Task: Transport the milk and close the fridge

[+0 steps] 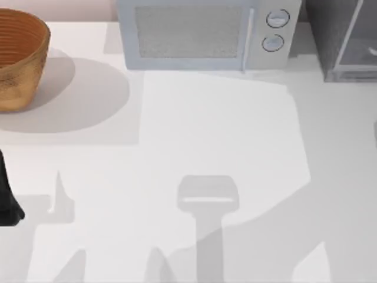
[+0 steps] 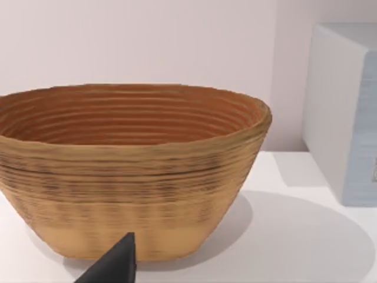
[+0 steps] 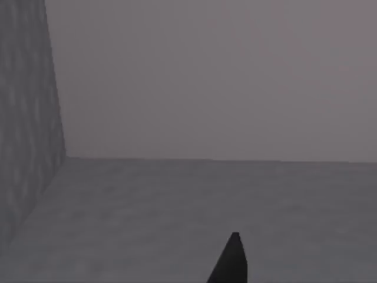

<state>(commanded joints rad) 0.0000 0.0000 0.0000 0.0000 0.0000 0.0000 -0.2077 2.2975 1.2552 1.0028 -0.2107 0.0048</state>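
The fridge (image 1: 344,41) sits at the surface's (image 1: 206,135) far right corner, nearer my right arm, whose gripper's grip I cannot tell.

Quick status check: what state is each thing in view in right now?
Basket: upright at the table's far left, nothing seen inside.
Microwave: door shut, at the back centre.
Fridge: at the back right corner, door looks open; its grey interior is what the right wrist view faces.
Left gripper: near the table's left edge, facing the basket.
Right gripper: pointing into the fridge.
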